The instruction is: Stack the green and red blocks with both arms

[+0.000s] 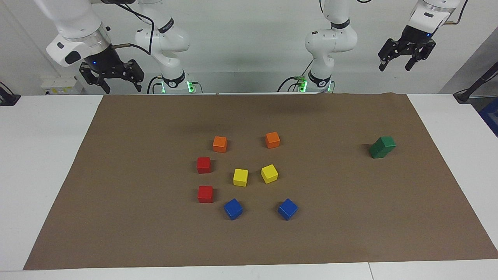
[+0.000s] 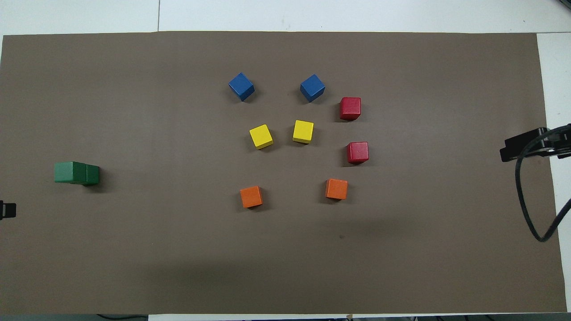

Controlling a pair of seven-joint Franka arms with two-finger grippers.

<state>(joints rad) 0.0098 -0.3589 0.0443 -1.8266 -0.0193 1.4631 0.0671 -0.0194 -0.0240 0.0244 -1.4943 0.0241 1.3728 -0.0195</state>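
Both grippers raised at robots' end, nothing held. Right gripper (image 1: 111, 79) over table edge by right arm's end of mat (image 1: 116, 233), fingers spread wide, empty. Left gripper (image 1: 402, 60) high near left arm's end, fingers likewise wide apart, empty; only a sliver of it shows at the overhead view's edge.

Mid-mat cluster, nearest first: two orange cubes (image 1: 220, 144), not task items. Next red block (image 1: 204, 165), then yellow pair (image 1: 240, 177), then second red block (image 1: 205, 194) just beside a blue cube (image 1: 233, 209); other blue further toward left arm's end.

Green stack (image 1: 382, 147) sits well apart toward left arm's end: upper green rests on lower squarely, edges in line.

Assessment: greens stacked, reds not yet.

Risks:
- Green stack may topple if bumped or if more blocks go on it.
- Farther red sits close to a blue; wide fingers could knock the blue on descent.
- Orange resembles red; mis-pick possible
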